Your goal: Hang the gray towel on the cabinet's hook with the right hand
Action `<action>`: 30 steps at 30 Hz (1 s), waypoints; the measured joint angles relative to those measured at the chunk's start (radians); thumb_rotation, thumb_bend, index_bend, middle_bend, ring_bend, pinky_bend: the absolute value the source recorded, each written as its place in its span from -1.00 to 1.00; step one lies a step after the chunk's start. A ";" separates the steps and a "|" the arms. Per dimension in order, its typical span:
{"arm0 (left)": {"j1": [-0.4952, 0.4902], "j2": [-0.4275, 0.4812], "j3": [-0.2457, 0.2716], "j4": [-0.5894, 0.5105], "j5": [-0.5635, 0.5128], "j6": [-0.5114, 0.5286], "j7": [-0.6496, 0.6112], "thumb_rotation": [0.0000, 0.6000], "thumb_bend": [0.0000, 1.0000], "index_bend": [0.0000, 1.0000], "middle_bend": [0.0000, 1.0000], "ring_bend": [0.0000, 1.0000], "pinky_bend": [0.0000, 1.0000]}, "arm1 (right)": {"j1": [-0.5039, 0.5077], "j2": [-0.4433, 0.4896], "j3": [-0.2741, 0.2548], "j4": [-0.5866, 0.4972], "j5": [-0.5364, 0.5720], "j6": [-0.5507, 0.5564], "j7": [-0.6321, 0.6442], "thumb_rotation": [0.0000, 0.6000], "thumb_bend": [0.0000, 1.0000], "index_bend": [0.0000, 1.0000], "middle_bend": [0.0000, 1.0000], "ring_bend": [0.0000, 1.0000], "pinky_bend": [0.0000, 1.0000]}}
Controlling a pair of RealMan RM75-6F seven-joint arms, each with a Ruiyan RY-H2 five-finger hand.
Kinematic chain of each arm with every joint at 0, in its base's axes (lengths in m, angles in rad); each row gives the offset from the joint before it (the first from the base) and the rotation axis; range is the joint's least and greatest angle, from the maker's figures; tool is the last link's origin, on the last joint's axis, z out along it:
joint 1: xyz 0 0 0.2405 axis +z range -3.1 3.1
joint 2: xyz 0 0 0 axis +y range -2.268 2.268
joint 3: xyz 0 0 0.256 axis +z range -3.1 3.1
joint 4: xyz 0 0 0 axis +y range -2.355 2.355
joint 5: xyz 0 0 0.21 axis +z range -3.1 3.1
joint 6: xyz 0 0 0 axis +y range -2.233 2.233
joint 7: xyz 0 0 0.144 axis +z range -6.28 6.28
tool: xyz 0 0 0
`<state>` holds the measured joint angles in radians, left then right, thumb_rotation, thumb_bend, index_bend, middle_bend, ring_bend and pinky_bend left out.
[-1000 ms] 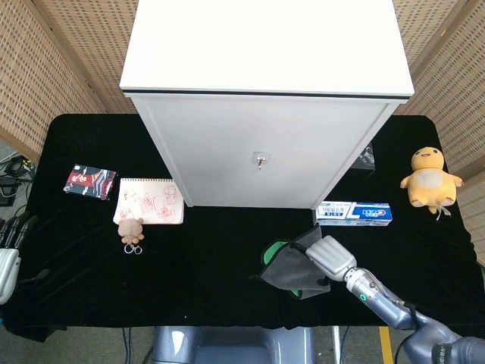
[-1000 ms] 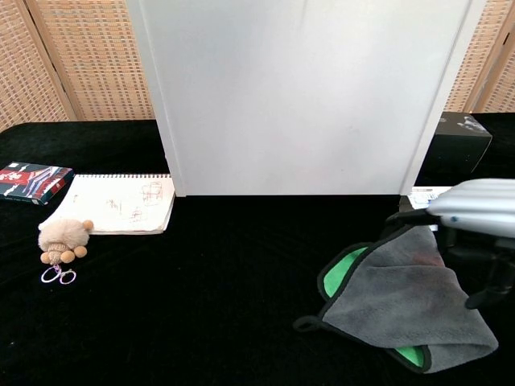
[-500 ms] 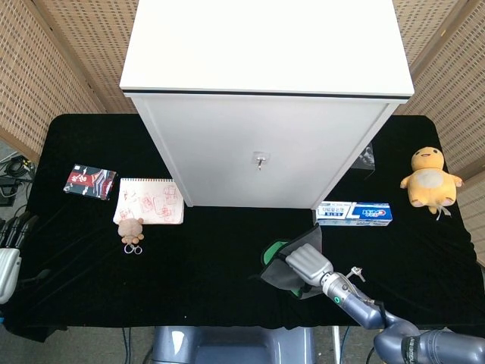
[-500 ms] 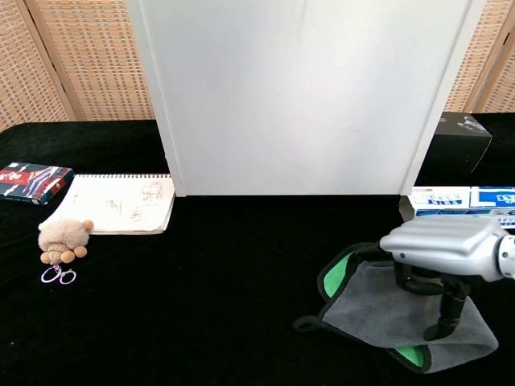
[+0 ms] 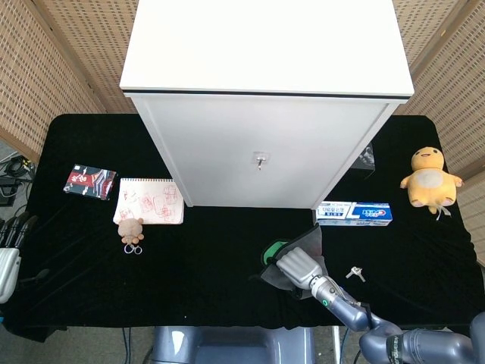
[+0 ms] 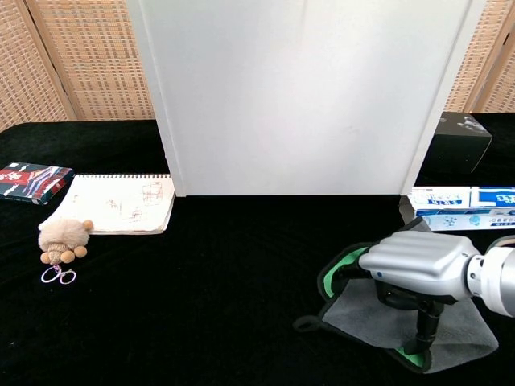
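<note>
The gray towel (image 5: 288, 256) with green lining lies crumpled on the black table (image 5: 212, 258), in front of the white cabinet (image 5: 265, 152). In the chest view the gray towel (image 6: 459, 338) shows a small loop at its left corner. The cabinet's hook (image 5: 259, 160) sits mid-front, bare. My right hand (image 5: 301, 266) hovers palm down over the towel. In the chest view the right hand (image 6: 414, 264) has its fingers (image 6: 422, 330) pointing down and touching the cloth, which stays flat. My left hand (image 5: 7, 254) rests at the table's left edge, holding nothing.
A notebook (image 5: 149, 201), a plush keychain (image 5: 131, 230) and a red packet (image 5: 90, 181) lie at the left. A toothpaste box (image 5: 354, 213), a black box (image 6: 463, 141) and a yellow duck plush (image 5: 430, 178) are at the right. A small metal item (image 5: 355, 273) lies beside the towel.
My right hand has moved left and down, from the towel's right side to directly over it. The small metal item it covered now shows. The left hand has not moved.
</note>
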<state>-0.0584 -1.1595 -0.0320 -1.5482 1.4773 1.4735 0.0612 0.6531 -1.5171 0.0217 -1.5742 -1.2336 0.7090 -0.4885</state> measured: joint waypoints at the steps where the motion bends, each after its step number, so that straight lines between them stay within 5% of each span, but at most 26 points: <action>1: 0.000 0.000 0.000 0.000 0.000 0.000 0.000 1.00 -1.00 -1.00 -1.00 -1.00 -1.00 | 0.002 -0.004 -0.003 0.002 0.007 0.003 -0.007 1.00 -0.48 -0.43 0.92 0.94 1.00; 17: 0.000 -0.001 0.002 -0.001 -0.001 0.002 0.002 1.00 -1.00 -1.00 -1.00 -1.00 -1.00 | 0.000 -0.014 -0.032 0.028 -0.038 0.059 0.056 1.00 0.42 0.23 0.90 0.94 1.00; 30: -0.002 0.001 0.004 -0.004 0.000 0.000 -0.003 1.00 -1.00 -1.00 -1.00 -1.00 -1.00 | -0.011 0.038 -0.008 -0.014 -0.136 0.106 0.353 1.00 0.42 0.35 0.88 0.94 1.00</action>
<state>-0.0602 -1.1583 -0.0283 -1.5517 1.4768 1.4731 0.0583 0.6424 -1.4792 0.0140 -1.5886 -1.3700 0.8148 -0.1356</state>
